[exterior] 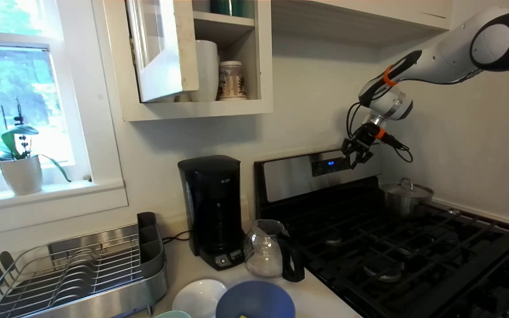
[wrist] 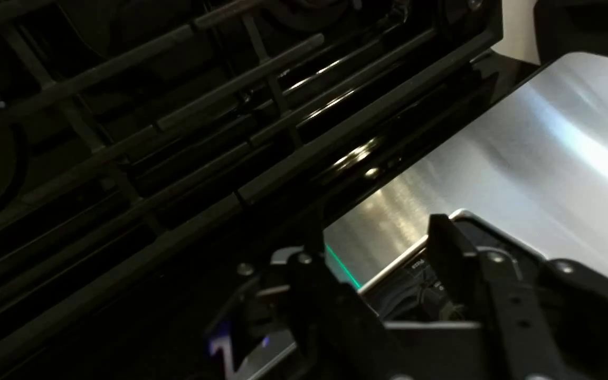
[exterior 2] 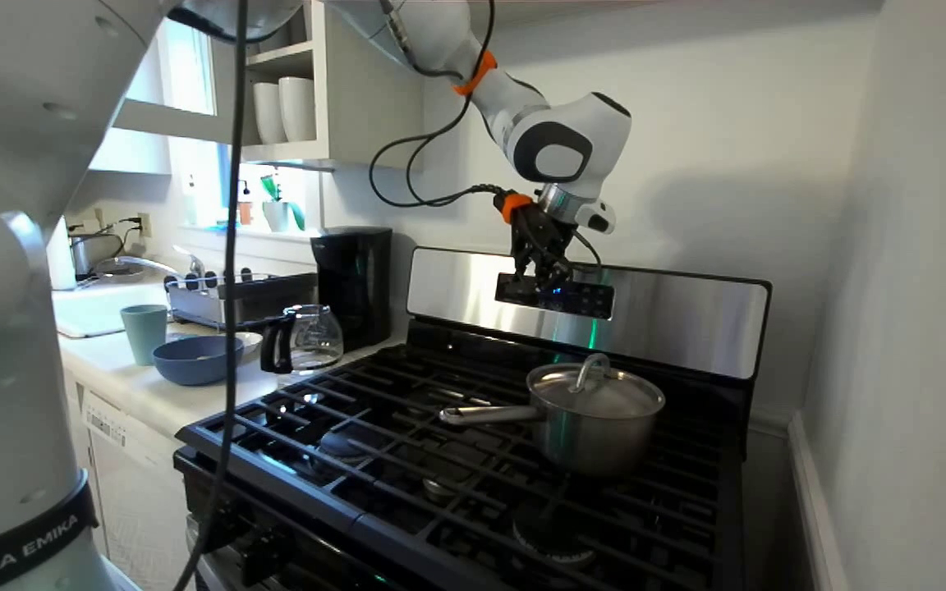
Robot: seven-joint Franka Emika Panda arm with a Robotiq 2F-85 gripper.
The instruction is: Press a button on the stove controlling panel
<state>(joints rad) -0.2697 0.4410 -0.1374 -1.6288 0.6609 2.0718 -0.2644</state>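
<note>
The stove controlling panel, a stainless-steel upright strip, shows in both exterior views point(exterior: 285, 179) point(exterior 2: 678, 320) and the wrist view point(wrist: 557, 153). Its dark central patch has a small blue-lit display point(exterior: 330, 164) point(exterior 2: 557, 290). The stove with black grates point(exterior: 382, 243) point(exterior 2: 440, 443) lies below it. My gripper point(exterior: 357, 158) point(exterior 2: 535, 279) points down in front of the dark patch and partly hides it. In the wrist view my gripper point(wrist: 378, 227) is open and empty, with printed button labels partly visible between its fingers. Whether a finger touches the panel cannot be told.
A lidded steel pot point(exterior: 407, 201) point(exterior 2: 596, 427) stands on the grates, below and beside my gripper. A black coffee maker point(exterior: 214, 207) point(exterior 2: 355, 283) and glass carafe point(exterior: 265, 249) point(exterior 2: 315, 336) stand left of the stove. A cabinet door point(exterior: 161, 57) hangs open.
</note>
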